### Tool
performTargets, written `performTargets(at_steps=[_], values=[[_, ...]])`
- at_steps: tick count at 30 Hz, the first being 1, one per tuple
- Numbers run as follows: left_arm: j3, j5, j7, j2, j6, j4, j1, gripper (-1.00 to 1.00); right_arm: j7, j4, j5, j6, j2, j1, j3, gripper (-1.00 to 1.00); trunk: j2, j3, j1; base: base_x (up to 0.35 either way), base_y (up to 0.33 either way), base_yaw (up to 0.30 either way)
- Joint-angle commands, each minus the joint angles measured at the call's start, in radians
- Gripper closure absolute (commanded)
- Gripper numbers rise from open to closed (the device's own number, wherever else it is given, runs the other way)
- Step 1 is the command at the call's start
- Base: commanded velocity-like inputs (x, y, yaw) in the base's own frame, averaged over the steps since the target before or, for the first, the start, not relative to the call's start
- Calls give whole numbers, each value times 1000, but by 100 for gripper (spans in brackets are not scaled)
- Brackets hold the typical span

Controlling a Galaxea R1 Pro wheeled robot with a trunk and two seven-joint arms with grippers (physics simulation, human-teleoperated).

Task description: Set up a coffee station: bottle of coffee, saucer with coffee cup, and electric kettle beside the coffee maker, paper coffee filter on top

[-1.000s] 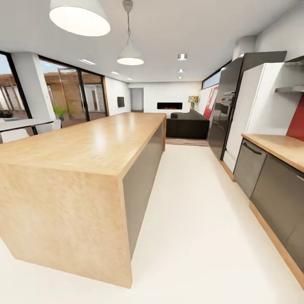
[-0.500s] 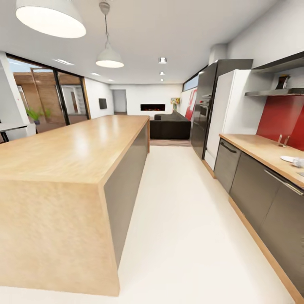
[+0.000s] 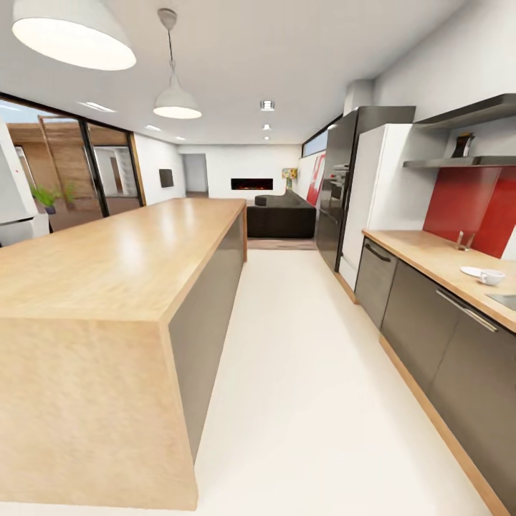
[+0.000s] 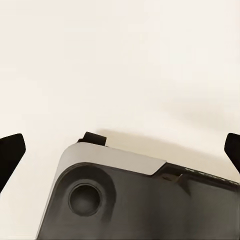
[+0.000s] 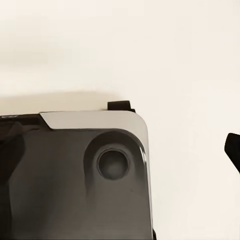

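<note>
Driving along the aisle, I judge I am on the way to the tabletop (image 3: 430,259) on the right. The saucer (image 3: 471,271) lies there, the cup (image 3: 491,276) touching it at its near side. A dark bottle (image 3: 462,145) stands on the shelf (image 3: 459,163) above. Left jaws (image 4: 120,150) are wide open with nothing between them; the right ones I cannot tell. Next I should stop facing that shelf.

home kitchen | wooden island (image 3: 122,258) | kitchen countertop (image 3: 430,259) | fridge (image 3: 373,193) | sofa (image 3: 281,213)
</note>
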Motion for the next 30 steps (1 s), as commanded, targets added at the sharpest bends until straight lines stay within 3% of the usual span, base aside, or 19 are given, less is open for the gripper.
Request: performTargets(at_steps=[1,30], values=[[0,5,-1,0,-3,1,-1,-100,-1,0,-11,-3,0,0,5,-100,7,2,-4,0,0,-7],[4,12,0,3,-4,13,-1,-100,-1,0,-13,-26,-16,0,4,-100,210,90,-115,0,0,-273]])
